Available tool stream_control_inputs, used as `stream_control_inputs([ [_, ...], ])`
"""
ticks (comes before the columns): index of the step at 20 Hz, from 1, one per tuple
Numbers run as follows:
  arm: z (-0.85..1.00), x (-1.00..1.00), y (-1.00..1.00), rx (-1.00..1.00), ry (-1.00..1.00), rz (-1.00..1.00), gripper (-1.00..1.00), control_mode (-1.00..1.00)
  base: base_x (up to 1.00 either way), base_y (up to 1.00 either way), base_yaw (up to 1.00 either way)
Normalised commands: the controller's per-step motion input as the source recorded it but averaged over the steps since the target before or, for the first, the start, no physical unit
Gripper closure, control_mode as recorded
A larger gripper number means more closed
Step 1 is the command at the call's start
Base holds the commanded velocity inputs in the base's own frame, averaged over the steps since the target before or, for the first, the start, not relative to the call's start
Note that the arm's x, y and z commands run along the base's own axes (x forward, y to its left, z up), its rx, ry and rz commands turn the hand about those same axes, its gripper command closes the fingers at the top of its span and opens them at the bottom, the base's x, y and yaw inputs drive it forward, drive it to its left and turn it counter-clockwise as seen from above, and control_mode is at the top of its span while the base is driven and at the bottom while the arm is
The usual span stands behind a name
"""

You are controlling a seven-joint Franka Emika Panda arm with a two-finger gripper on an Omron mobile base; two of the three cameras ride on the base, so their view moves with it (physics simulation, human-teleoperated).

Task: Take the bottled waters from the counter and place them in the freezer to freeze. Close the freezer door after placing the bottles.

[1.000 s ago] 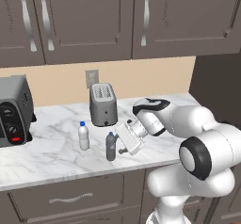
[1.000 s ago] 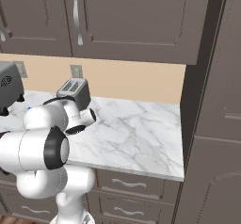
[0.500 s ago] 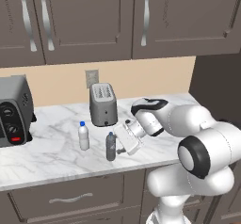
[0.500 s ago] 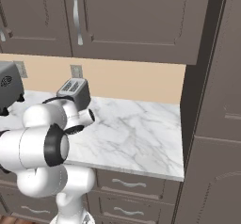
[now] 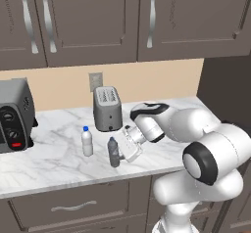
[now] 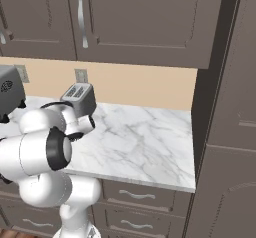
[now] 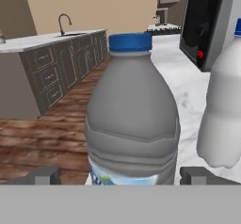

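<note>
The two-finger gripper (image 7: 120, 175) stands spread, straddling the darker grey see-through blue-capped bottle (image 7: 133, 119); squeeze low on its body. Avoid nudging the whitish plastic bottle (image 7: 225, 110) beside it.

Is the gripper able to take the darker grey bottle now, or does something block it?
Probably yes. The open gripper faces the grey bottle with one fingertip at each side; the whitish bottle stands apart.

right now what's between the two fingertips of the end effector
The darker grey bottle stands upright between the fingertips of the open end effector, seen in the hand view.
</note>
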Motion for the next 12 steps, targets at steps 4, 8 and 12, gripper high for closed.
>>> stream_control_inputs([
  [4,0.0,0.0,0.04,0.0,0.02,0.0,-1.0,-1.0,0.0,0.0,0.0],
  [8,0.0,0.0,0.0,0.0,0.0,0.0,-1.0,-1.0,0.0,0.0,0.0],
  [12,0.0,0.0,0.0,0.0,0.0,0.0,1.0,-1.0,0.0,0.0,0.0],
])
